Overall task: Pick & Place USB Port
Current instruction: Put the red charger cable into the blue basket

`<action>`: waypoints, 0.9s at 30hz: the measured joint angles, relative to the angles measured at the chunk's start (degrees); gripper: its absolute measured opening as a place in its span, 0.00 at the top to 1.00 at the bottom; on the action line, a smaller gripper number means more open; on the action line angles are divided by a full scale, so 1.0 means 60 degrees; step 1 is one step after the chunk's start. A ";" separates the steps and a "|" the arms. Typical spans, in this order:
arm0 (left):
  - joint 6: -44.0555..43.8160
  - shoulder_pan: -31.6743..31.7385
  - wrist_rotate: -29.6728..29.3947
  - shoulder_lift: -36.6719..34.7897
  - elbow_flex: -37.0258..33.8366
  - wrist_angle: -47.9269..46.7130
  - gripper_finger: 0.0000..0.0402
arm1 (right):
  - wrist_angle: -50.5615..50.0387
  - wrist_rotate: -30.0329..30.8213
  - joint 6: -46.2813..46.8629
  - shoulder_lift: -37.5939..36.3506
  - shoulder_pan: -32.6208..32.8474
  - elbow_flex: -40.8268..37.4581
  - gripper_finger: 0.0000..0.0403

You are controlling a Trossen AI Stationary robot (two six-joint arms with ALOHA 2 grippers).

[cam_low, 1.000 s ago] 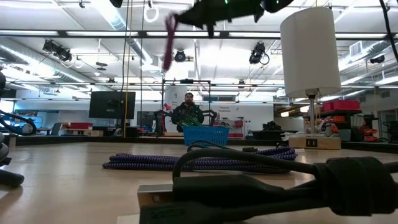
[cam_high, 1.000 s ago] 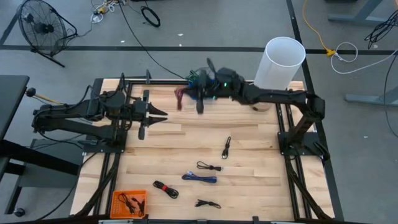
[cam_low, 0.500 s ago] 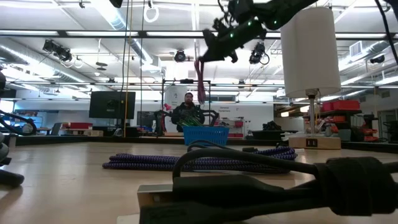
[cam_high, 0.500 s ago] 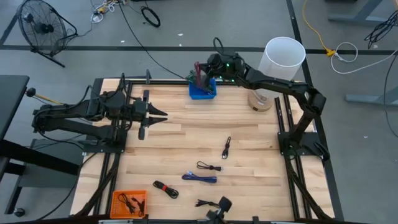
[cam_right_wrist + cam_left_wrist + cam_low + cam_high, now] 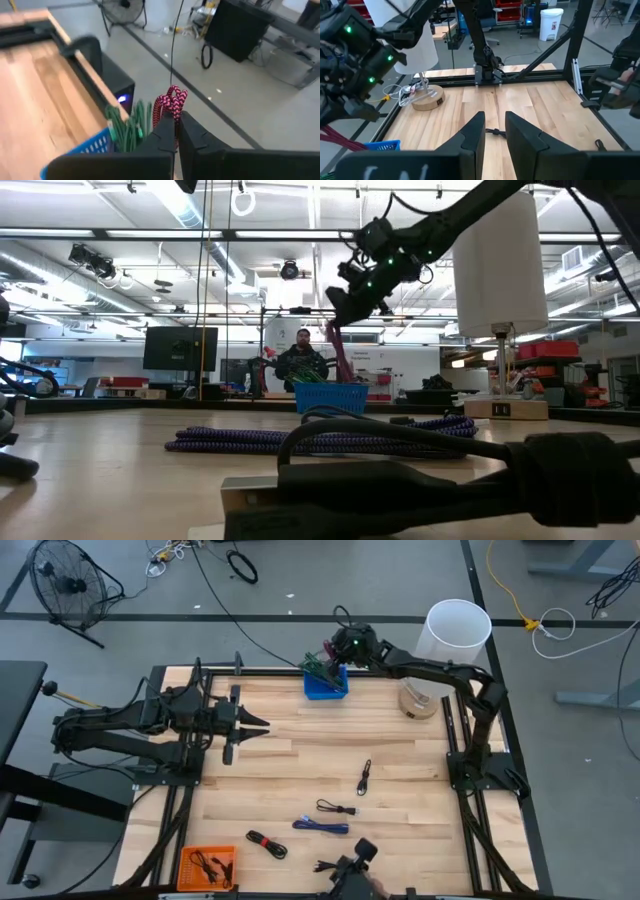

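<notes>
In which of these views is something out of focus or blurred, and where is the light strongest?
Low view: the black cable nearest the lens is soft, and the ceiling lights glare. Right wrist view: the floor behind the pink cable is blurred. High view: even light, the white cylinder brightest.

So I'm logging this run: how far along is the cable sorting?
Done: green cables already sit in the blue basket. In hand: the right gripper holds the pink cable in shut jaws above that basket, not yet let go. Left: several cables, including a purple one, lie on the table. The left gripper waits at the table's left side.
</notes>
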 joint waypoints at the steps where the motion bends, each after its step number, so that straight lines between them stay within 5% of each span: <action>1: 0.0000 0.0000 0.0000 0.0000 0.0002 0.0000 0.80 | -0.0054 -0.0014 0.0006 0.0067 -0.0021 -0.0003 1.00; 18: 0.0007 0.0000 0.0000 0.0000 0.0004 -0.0134 0.80 | -0.0325 -0.1024 0.0240 0.0626 -0.0018 -0.0007 1.00; 27: 0.0000 0.0000 0.0000 0.0000 0.0004 -0.0237 0.80 | -0.0621 -0.1575 0.0368 0.0629 -0.0018 -0.0007 0.84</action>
